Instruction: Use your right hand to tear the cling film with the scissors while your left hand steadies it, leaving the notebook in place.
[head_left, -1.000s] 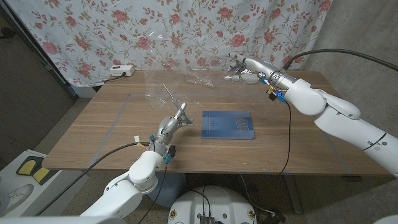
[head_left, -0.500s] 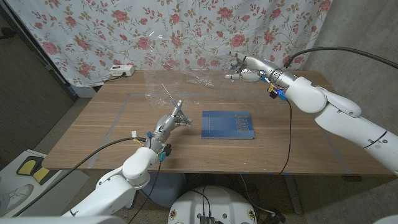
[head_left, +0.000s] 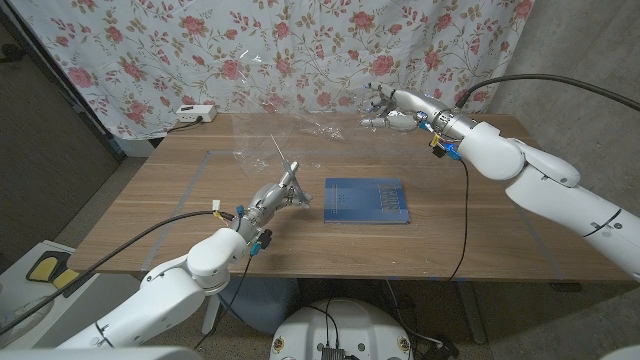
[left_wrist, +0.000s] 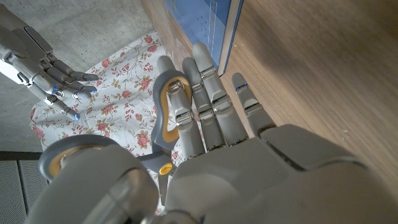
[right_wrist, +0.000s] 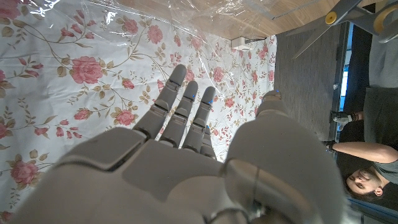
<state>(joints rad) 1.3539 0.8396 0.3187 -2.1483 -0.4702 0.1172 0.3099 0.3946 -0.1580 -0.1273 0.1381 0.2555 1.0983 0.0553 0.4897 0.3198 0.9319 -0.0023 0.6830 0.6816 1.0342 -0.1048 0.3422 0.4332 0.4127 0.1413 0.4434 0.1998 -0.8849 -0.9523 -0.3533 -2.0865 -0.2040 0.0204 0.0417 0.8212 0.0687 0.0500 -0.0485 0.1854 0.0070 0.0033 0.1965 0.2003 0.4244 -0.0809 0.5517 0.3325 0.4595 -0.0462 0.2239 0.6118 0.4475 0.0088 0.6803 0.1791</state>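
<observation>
Rose-printed curtain (head_left: 300, 50) hangs behind a wooden table (head_left: 480, 220), with a grey wall on the right.

On the near-left part of the table, the left hand (head_left: 277, 196) has the scissors (head_left: 283, 163): in the left wrist view its fingers (left_wrist: 214, 109) pass through the grey, yellow-lined handle loops and close around them. In the head view the thin blades rise from the hand and slant up toward the far side of the table. Just beside this hand, on its right, lies the blue notebook (head_left: 366, 200), flat on the wood and apart from the fingers; its edge also shows past the fingertips in the left wrist view (left_wrist: 211, 18).

At the far edge, right of centre, the right hand (head_left: 385, 110) is held up above the table with its fingers (right_wrist: 180, 109) spread and slightly bent. They reach toward the cling film (head_left: 300, 125), a clear crumpled sheet hanging in front of the curtain and trailing onto the far-centre part of the table. The fingertips do not pinch the film. The film is well apart from the notebook.

A white power strip (head_left: 195, 113) sits at the table's far-left corner. A person (right_wrist: 360, 168) shows at the edge of the right wrist view.
</observation>
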